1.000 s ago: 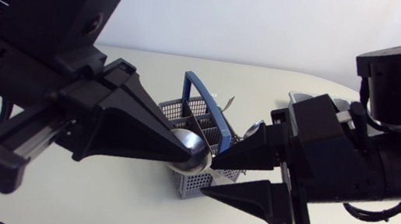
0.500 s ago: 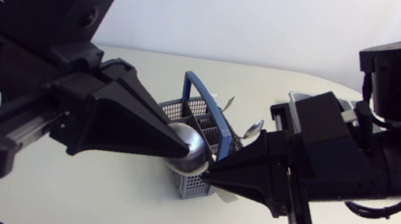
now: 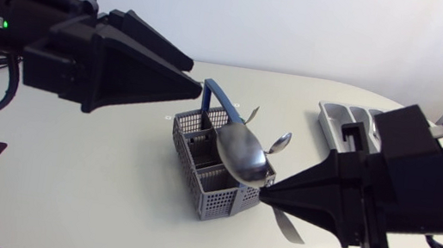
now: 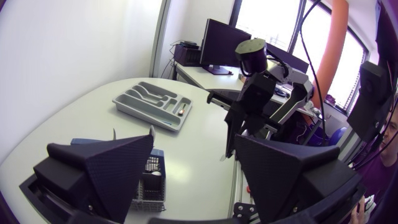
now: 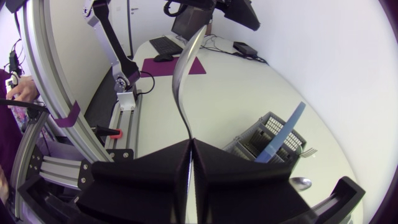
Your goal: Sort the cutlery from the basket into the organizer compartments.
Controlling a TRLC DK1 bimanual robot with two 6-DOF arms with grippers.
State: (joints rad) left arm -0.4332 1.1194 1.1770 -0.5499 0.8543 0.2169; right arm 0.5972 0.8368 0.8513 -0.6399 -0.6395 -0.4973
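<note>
The spoon (image 3: pixel 245 155) is gripped by its handle in the closed right gripper (image 3: pixel 268 197) and held high in the air, to the near side of the basket (image 3: pixel 215 200). Its bowl is raised toward the left arm and its handle end pokes out past the fingertips, so its long axis slants across the desk. The organizer (image 3: pixel 337 116) lies toward the desk's far right corner — away from the bowl — and the right arm is judged nearer, the left gripper (image 3: pixel 198 91) being open, empty and well apart.
</note>
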